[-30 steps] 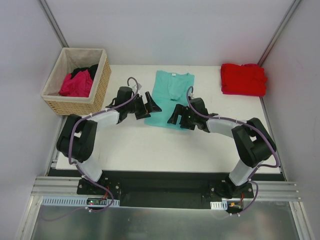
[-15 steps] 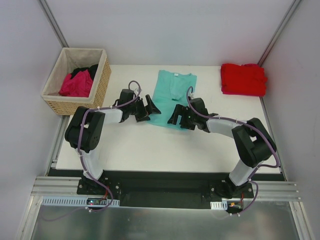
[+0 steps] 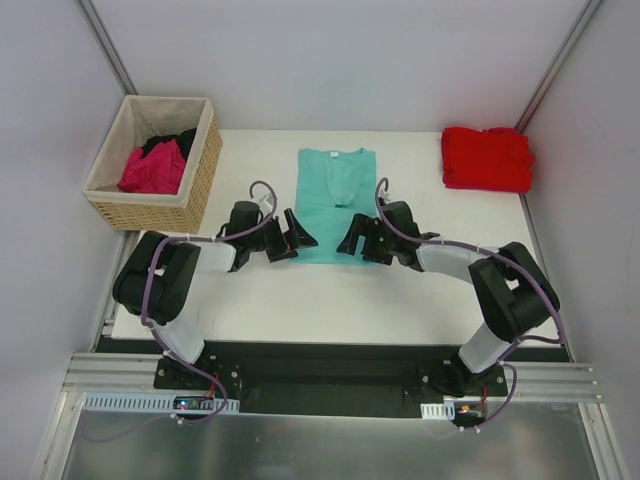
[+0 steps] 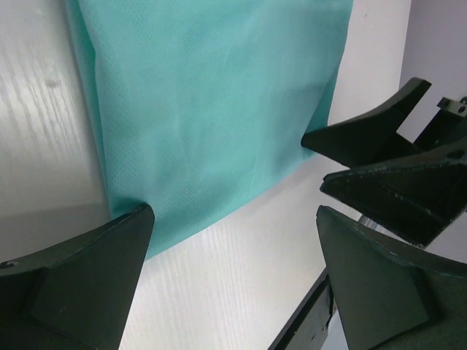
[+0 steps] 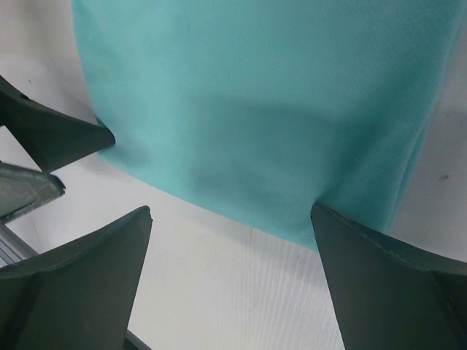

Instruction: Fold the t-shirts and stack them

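The teal t-shirt (image 3: pixel 333 200) lies flat mid-table as a narrow strip, sleeves folded in, neck at the far end. My left gripper (image 3: pixel 300 237) is open at its near left corner, one finger (image 4: pixel 87 284) touching the hem. My right gripper (image 3: pixel 350 240) is open at its near right corner, one finger (image 5: pixel 394 284) on the hem. The teal cloth fills the top of the left wrist view (image 4: pixel 211 109) and the right wrist view (image 5: pixel 263 102). A folded red t-shirt (image 3: pixel 487 158) lies at the far right. Magenta (image 3: pixel 152 168) and black (image 3: pixel 172 142) shirts sit in the basket.
The woven tan basket (image 3: pixel 195 185) stands at the far left corner of the white table (image 3: pixel 330 300). Grey walls close in the back and both sides. My two grippers face each other closely across the shirt's near hem.
Both grippers have pulled back toward me to the shirt's near corners. The teal shirt now lies straighter, shifted slightly left.
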